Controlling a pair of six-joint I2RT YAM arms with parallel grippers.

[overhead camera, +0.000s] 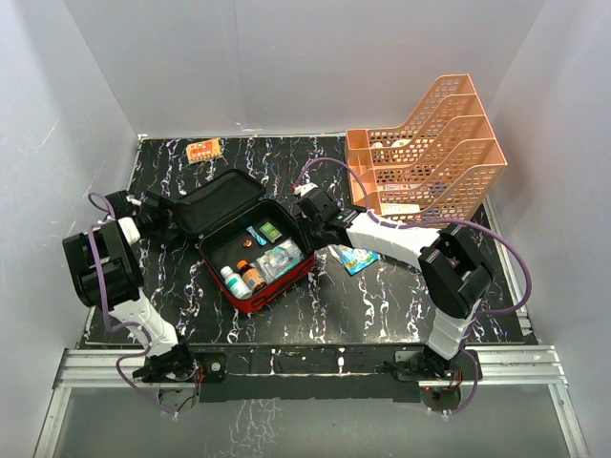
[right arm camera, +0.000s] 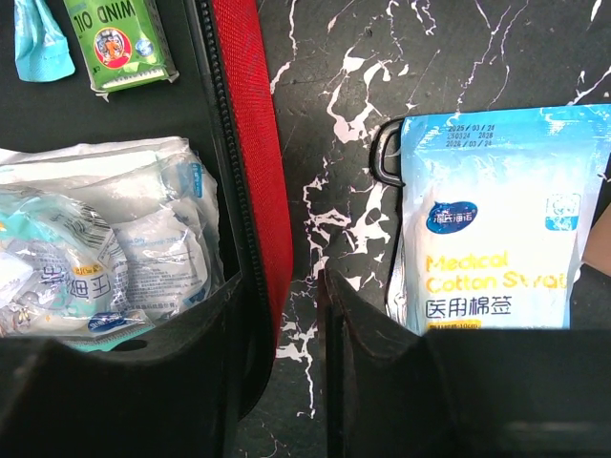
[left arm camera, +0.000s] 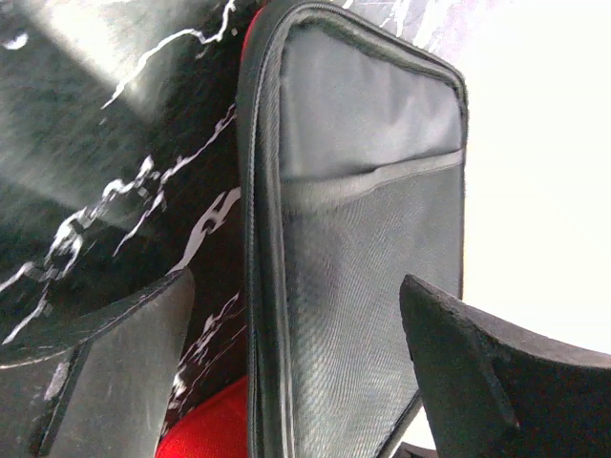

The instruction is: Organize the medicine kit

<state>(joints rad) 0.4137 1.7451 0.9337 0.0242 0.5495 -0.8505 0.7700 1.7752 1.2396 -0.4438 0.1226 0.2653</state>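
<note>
Left pincer (left arm camera: 294, 280): hung released, wide astride the lid (left arm camera: 368, 143) of the medicine kit (overhead camera: 273, 291).
Right pincer (right arm camera: 284, 277): straddled its red wall (right arm camera: 250, 143); grip couldn't be told.

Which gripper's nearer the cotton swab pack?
Right. The right gripper straddles the medicine kit's wall beside the cotton swab pack; the left gripper is at the lid, across the kit.
</note>
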